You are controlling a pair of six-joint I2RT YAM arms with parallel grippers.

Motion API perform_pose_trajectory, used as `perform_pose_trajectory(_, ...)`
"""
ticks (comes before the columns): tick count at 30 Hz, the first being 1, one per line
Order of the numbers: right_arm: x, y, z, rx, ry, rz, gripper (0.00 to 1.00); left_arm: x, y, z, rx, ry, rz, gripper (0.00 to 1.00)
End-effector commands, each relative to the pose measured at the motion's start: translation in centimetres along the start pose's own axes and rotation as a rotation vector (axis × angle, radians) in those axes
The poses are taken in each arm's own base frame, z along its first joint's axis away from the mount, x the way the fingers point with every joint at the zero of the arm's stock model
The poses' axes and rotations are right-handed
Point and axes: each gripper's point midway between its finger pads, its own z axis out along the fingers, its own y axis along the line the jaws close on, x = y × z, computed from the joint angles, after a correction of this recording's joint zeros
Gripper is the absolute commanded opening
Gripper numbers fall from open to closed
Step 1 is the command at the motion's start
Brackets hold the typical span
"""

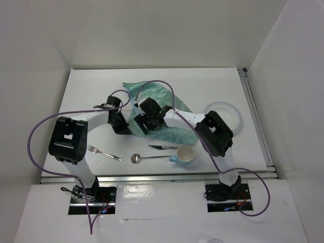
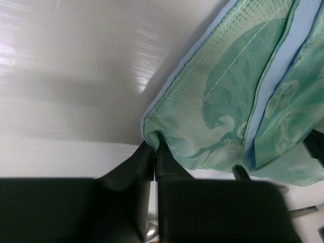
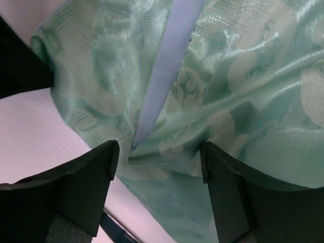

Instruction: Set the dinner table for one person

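The white dinner table (image 1: 212,86) carries a crumpled teal placemat (image 1: 162,109) at its middle. My left gripper (image 1: 123,126) is shut on the placemat's left edge; the left wrist view shows the cloth (image 2: 228,101) pinched between the fingertips (image 2: 154,152). My right gripper (image 1: 144,124) is open just above the folded cloth (image 3: 202,91), with one finger (image 3: 96,167) on each side of a fold. A fork (image 1: 104,152), spoon (image 1: 149,158), knife (image 1: 163,147), blue cup (image 1: 185,155) and clear plate (image 1: 225,114) lie on the table.
White walls surround the table. A metal rail (image 1: 157,175) runs along the near edge and another (image 1: 255,121) along the right side. Purple cables loop over both arms.
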Motion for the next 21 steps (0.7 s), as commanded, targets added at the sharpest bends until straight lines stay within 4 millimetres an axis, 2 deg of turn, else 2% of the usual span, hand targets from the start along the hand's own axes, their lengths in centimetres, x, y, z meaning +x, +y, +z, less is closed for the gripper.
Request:
perform_pose_trajectory(1, -2.6, 0.7, 0.8, -0.003, -0.07, 0.006, 0.75, -0.1, -0.6, 0.3, 0.022, 0.002, -0.015, 0.11)
perform_pose_trajectory(3, -2.6, 0.4, 1.1, 0.015, -0.068, 0.015, 0.67, -0.2, -0.7, 0.1, 0.02, 0.004, -0.015, 0.0)
perform_pose_trajectory(4, -2.6, 0.4, 1.1, 0.015, -0.068, 0.015, 0.62, -0.2, -0.6, -0.1, 0.011, -0.002, -0.016, 0.0)
perform_pose_trajectory(5, -2.6, 0.2, 1.1, 0.028, -0.07, 0.026, 0.46, -0.3, -0.6, -0.3, 0.009, 0.0, -0.016, 0.0)
perform_pose_trajectory(6, -3.0, 0.0, 1.0, 0.042, -0.081, 0.037, 0.37, -0.9, -1.1, -0.8, 0.02, -0.025, -0.011, 0.0)
perform_pose_trajectory(7, -2.8, -0.3, 1.0, 0.056, -0.072, 0.037, 0.27, -0.9, -0.7, -0.9, 0.011, -0.02, -0.022, 0.0)
perform_pose_trajectory(8, -3.2, -0.2, 0.8, 0.055, -0.08, 0.037, 0.07, -1.2, -1.1, -1.4, 0.018, -0.027, -0.02, 0.0)
perform_pose_trajectory(9, -3.9, -1.0, 0.3, 0.071, -0.092, 0.048, 0.0, -1.3, -1.2, -1.6, 0.018, -0.027, -0.02, 0.0)
perform_pose_trajectory(10, -4.3, -0.7, -0.3, 0.058, -0.093, 0.061, 0.0, -2.4, -1.7, -2.3, 0.037, -0.055, -0.018, 0.0)
perform_pose_trajectory(12, -5.9, -1.7, -1.6, 0.027, -0.126, 0.098, 0.0, -3.3, -1.6, -2.9, 0.023, -0.075, -0.02, 0.0)
perform_pose_trajectory(15, -9.9, -2.5, -5.1, -0.02, -0.233, 0.135, 0.0, -5.7, -1.8, -4.0, 0.033, -0.111, -0.03, 0.0)
perform_pose_trajectory(16, -11.5, -3.5, -6.4, -0.041, -0.275, 0.159, 0.0, -6.1, -1.8, -4.4, 0.034, -0.118, -0.025, 0.0)
perform_pose_trajectory(17, -12.3, -4.1, -7.3, -0.052, -0.293, 0.169, 0.0, -7.5, -2.0, -4.6, 0.04, -0.136, -0.039, 0.0)
perform_pose_trajectory(18, -13.4, -4.7, -8.3, -0.064, -0.318, 0.189, 0.0, -8.0, -1.9, -4.8, 0.035, -0.138, -0.034, 0.0)
perform_pose_trajectory(19, -15.3, -6.4, -9.9, -0.083, -0.364, 0.206, 0.0, -9.6, -2.7, -5.5, 0.052, -0.166, -0.024, 0.0)
perform_pose_trajectory(21, -16.5, -8.5, -10.9, -0.096, -0.388, 0.25, 0.0, -10.8, -2.5, -5.2, 0.028, -0.163, -0.029, 0.0)
